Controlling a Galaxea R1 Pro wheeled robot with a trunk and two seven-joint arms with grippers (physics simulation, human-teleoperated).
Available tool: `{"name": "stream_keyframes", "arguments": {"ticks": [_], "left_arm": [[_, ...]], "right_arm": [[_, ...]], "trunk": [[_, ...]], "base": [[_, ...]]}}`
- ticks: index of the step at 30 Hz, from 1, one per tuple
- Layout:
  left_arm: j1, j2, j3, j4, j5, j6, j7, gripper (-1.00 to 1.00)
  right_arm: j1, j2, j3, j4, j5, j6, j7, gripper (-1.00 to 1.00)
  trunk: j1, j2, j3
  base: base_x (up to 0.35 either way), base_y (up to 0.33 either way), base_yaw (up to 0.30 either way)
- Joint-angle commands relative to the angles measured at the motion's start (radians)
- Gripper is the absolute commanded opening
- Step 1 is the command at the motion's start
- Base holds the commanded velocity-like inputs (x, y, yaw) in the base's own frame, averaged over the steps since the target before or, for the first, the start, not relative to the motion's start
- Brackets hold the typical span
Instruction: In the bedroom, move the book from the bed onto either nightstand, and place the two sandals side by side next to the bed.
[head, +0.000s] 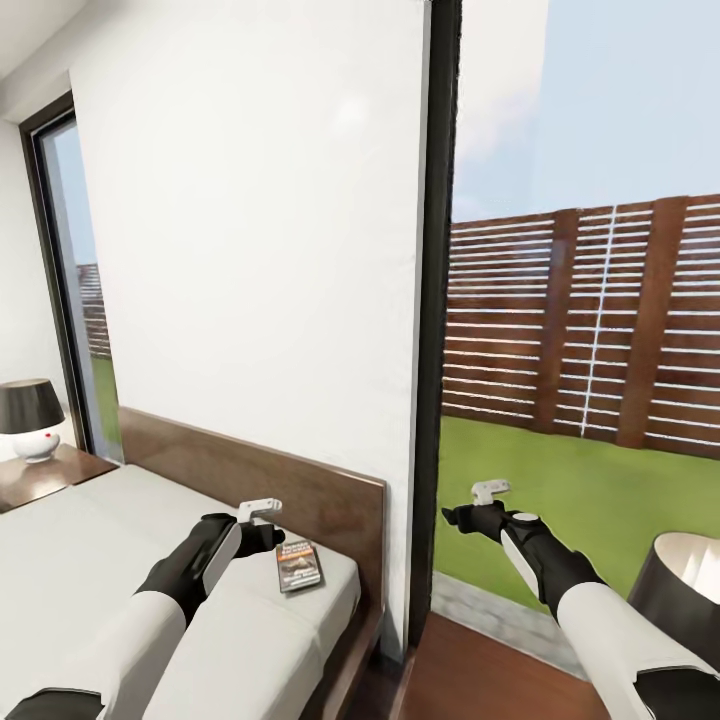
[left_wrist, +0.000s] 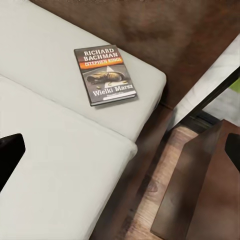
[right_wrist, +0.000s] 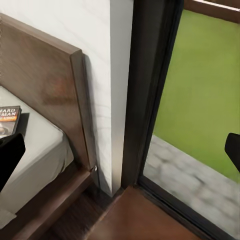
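Note:
The book (head: 299, 565) lies flat on the pale mattress of the bed (head: 90, 560), near the corner by the headboard (head: 300, 480). Its dark cover with an orange band is plain in the left wrist view (left_wrist: 106, 75). My left gripper (head: 270, 535) hovers open just above and left of the book, nothing between its fingers (left_wrist: 10, 155). My right gripper (head: 458, 515) hangs open in the air above the near nightstand (head: 480, 670), in front of the window. A corner of the book (right_wrist: 7, 120) shows in the right wrist view. The sandals are out of view.
A black-shaded lamp (head: 685, 590) stands on the near nightstand at lower right. A second nightstand (head: 45, 475) with a lamp (head: 30, 418) stands beyond the bed at far left. A dark window frame (head: 435, 330) and white wall rise behind the headboard.

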Motion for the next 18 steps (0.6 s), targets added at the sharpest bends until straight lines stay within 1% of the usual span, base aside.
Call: {"name": "stream_keyframes", "arguments": {"ticks": [1, 7, 13, 16, 17, 18], "left_arm": [[0.0, 0.0, 0.0, 0.0, 0.0, 0.0, 0.0, 1.0], [0.0, 0.0, 0.003, 0.0, 0.007, 0.0, 0.0, 1.0], [-0.009, 0.008, 0.008, -0.002, 0.012, 0.018, -0.002, 1.0], [-0.037, 0.01, 0.009, -0.02, 0.011, 0.078, -0.001, 1.0], [-0.058, 0.01, 0.009, -0.028, 0.011, 0.122, 0.0, 1.0], [-0.069, 0.01, 0.01, -0.031, 0.011, 0.146, 0.0, 1.0]], "right_arm": [[0.0, 0.0, 0.0, 0.0, 0.0, 0.0, 0.001, 1.0], [0.0, -0.002, 0.0, -0.001, 0.0, -0.003, 0.002, 1.0], [0.0, -0.004, 0.001, -0.007, 0.001, -0.004, 0.007, 1.0], [0.0, -0.004, 0.003, -0.015, 0.001, -0.004, 0.007, 1.0], [0.0, -0.004, 0.004, -0.018, 0.001, -0.004, 0.007, 1.0], [0.0, -0.005, 0.004, -0.02, 0.001, -0.004, 0.007, 1.0]], "trunk": [[-0.004, 0.007, 0.003], [-0.027, 0.049, 0.022], [-0.05, 0.091, 0.041], [-0.061, 0.112, 0.05], [-0.065, 0.119, 0.053], [-0.069, 0.126, 0.056]], "base": [[0.0, 0.0, 0.0], [0.0, 0.0, 0.0], [0.0, 0.0, 0.0], [0.0, 0.0, 0.0], [0.0, 0.0, 0.0], [0.0, 0.0, 0.0]]}}
